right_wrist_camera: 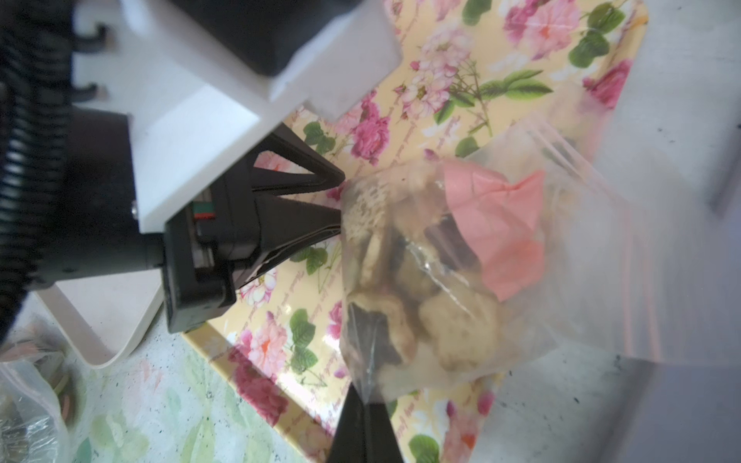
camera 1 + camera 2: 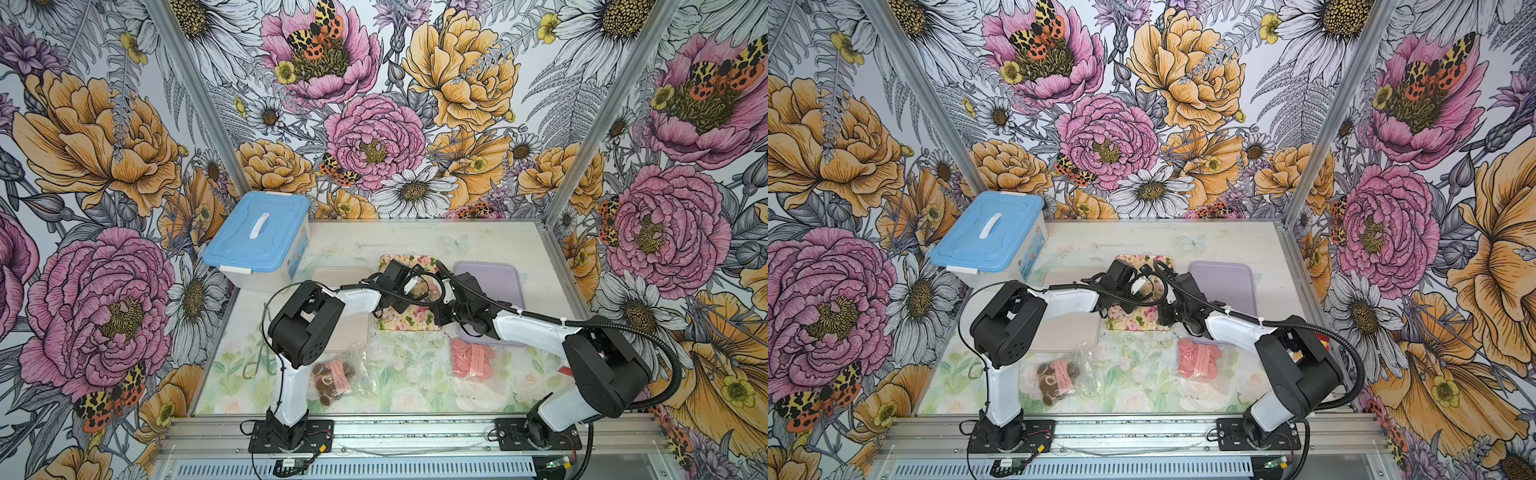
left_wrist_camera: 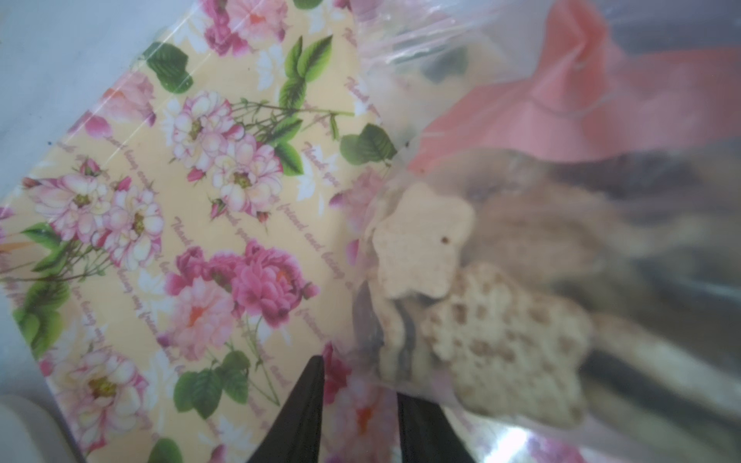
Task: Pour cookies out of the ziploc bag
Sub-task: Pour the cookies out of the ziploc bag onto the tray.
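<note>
The clear ziploc bag (image 1: 561, 248) hangs over the floral tray (image 2: 409, 323), between both wrists in a top view. The cookies (image 3: 421, 240), cream and speckled stars with dark pieces, lie bunched inside it beside a crumpled pink piece (image 1: 497, 216). My right gripper (image 1: 363, 397) is shut on a thin bottom corner of the bag. The left gripper (image 3: 359, 377) has its jaws apart at the bag's other bottom corner, and its fingertips (image 1: 341, 180) touch the plastic edge. No cookies lie on the tray.
A bag of brown and pink cookies (image 2: 334, 376) and a bag of pink discs (image 2: 471, 357) lie near the front. A blue-lidded box (image 2: 259, 235) stands back left. A beige tray (image 2: 340, 276) and a purple tray (image 2: 494, 278) flank the floral one.
</note>
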`<state>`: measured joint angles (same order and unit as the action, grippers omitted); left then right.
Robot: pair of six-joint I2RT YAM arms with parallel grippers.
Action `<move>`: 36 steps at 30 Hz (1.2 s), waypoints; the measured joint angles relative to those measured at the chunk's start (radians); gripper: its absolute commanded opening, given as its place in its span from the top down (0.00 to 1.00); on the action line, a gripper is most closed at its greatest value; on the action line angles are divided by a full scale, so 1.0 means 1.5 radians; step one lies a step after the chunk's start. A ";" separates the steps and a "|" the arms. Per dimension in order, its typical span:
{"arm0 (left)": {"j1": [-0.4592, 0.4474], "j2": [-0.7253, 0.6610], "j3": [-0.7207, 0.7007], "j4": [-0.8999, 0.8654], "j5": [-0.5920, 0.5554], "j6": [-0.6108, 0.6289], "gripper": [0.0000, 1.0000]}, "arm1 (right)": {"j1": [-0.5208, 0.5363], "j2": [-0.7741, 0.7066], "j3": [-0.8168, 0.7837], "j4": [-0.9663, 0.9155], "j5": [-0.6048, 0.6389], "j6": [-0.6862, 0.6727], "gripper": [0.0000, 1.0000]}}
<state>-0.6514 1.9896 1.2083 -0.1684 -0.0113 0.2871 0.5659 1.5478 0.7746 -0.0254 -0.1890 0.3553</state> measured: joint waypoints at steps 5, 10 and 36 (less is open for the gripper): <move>0.001 0.000 0.000 -0.003 0.007 0.011 0.95 | 0.000 0.003 0.000 0.000 -0.002 0.002 1.00; 0.001 0.000 0.000 -0.005 0.009 0.018 1.00 | 0.000 0.003 0.000 0.000 -0.003 0.002 1.00; -0.005 -0.094 -0.105 -0.040 -0.012 -0.154 0.67 | 0.000 -0.018 -0.017 0.001 -0.034 0.033 1.00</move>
<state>-0.6586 1.8481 1.0512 -0.2287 -0.0292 0.0555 0.5659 1.5204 0.7486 -0.0242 -0.2394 0.4049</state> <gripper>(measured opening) 0.332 0.042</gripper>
